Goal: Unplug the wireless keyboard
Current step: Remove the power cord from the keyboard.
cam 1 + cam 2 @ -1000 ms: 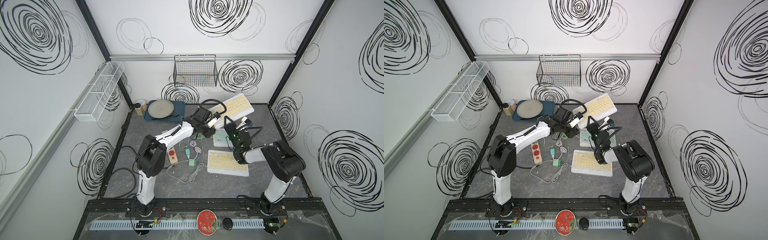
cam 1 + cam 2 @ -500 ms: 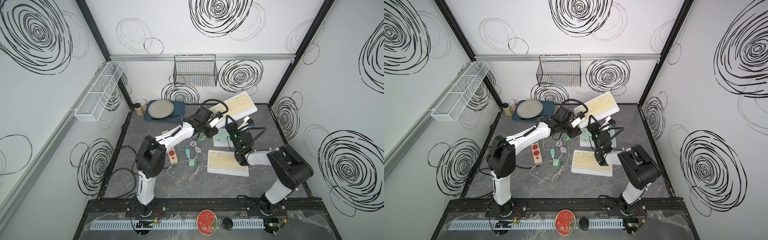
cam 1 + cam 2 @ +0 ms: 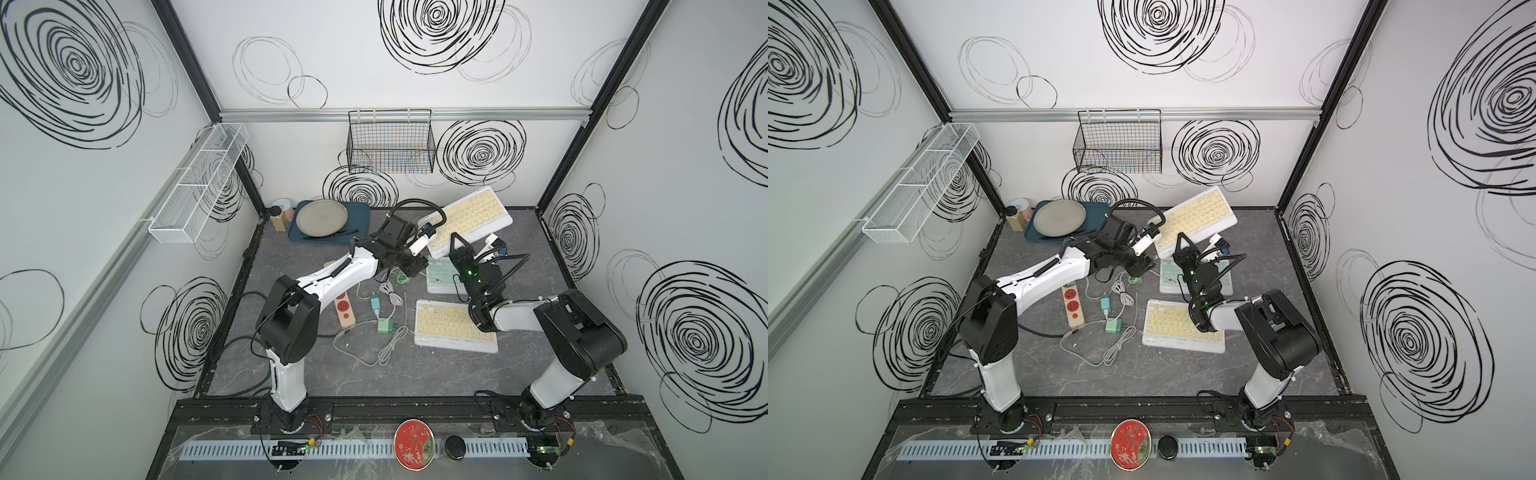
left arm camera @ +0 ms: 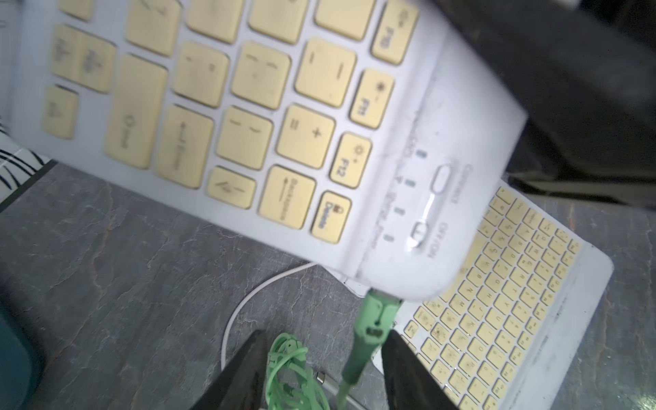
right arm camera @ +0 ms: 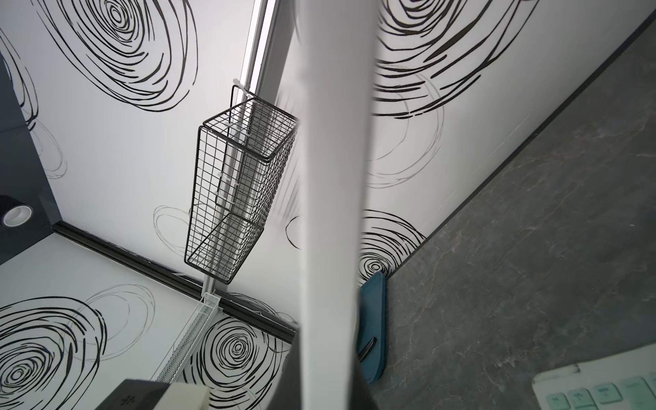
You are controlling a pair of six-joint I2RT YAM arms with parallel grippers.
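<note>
The wireless keyboard (image 3: 473,216), white with yellow keys, is tilted up at the back of the table, and a top view (image 3: 1200,216) shows the same. My right gripper (image 3: 457,243) is shut on its near edge; the right wrist view shows that edge as a white band (image 5: 333,213) between the jaws. A green plug (image 4: 376,316) sits in the keyboard's corner (image 4: 390,277), with its green cable trailing down. My left gripper (image 4: 324,333) is open, its fingers on either side of the plug's cable, the plug close to one finger (image 4: 404,365).
Below lie a small yellow-keyed keyboard (image 3: 455,328) and a green-keyed one (image 3: 442,274). A power strip (image 3: 345,309), a green charger (image 3: 384,324) and loose white cables (image 3: 390,345) lie mid-table. A blue tray (image 3: 361,216) holding a plate stands back left, under a wire basket (image 3: 390,143).
The right arm's elbow has swung out to the right while its gripper keeps hold of the keyboard. The left gripper has stayed at the plug, still open.
</note>
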